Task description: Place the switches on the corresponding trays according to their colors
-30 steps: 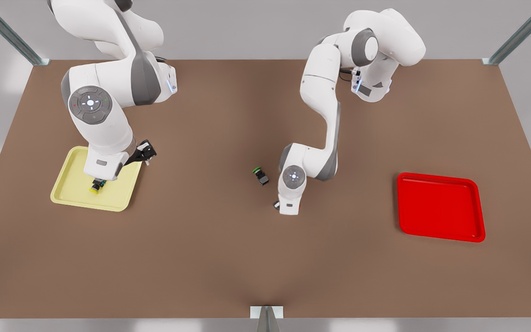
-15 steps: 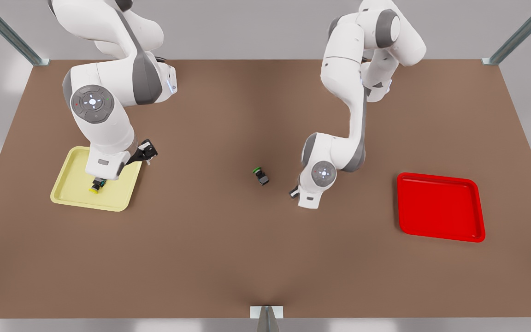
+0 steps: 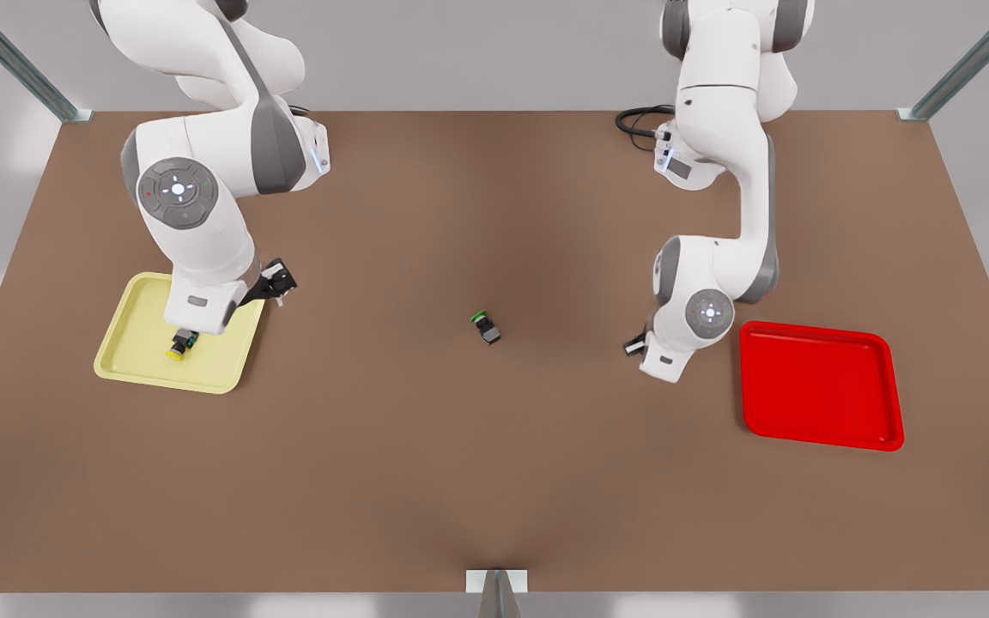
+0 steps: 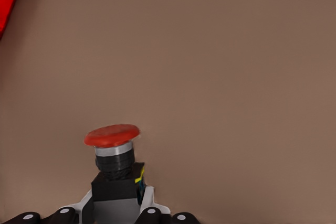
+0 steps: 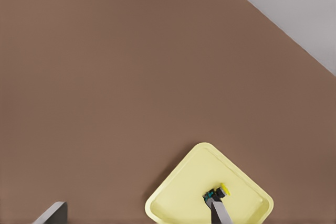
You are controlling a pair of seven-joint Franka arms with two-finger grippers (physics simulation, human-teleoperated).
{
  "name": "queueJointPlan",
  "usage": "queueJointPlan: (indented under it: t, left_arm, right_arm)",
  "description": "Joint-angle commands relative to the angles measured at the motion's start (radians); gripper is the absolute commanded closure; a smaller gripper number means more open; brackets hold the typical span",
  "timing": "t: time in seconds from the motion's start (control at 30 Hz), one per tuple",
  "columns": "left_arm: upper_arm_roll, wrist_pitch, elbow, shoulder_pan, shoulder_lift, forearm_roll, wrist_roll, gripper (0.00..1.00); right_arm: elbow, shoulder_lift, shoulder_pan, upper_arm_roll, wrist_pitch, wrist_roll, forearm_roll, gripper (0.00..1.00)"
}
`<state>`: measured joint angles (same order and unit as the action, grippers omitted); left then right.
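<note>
The left end effector (image 4: 118, 207) is clamped on the dark body of the red switch (image 4: 113, 153), which stands upright between its fingers, cap away from the wrist, above the bare table (image 3: 460, 481). The red tray (image 3: 816, 386) lies just beside this end effector, apart from it. The green-capped switch (image 3: 485, 327) lies farther off on its other side, on the table. The right end effector (image 3: 182, 336) hangs just beside the yellow tray (image 3: 130, 360) with fingers spread wide. The yellow switch (image 3: 178, 347) lies on its side in that tray.
</note>
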<state>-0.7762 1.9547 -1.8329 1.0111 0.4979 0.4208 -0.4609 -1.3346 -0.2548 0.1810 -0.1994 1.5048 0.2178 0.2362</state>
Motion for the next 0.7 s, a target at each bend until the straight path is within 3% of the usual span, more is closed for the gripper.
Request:
queueJointPlan:
  t: [0.0, 0.67]
  left_arm:
    - [0.0, 0.0, -0.003, -0.011, -0.002, -0.002, 0.021, 0.46]
    - [0.048, 0.033, -0.029, -0.447, -0.019, -0.037, 0.49, 0.46]
  right_arm:
    - [0.0, 0.0, 0.0, 0.0, 0.0, 0.0, 0.0, 0.0]
    - [0.0, -0.001, 0.008, 0.0, -0.002, 0.0, 0.0, 0.0]
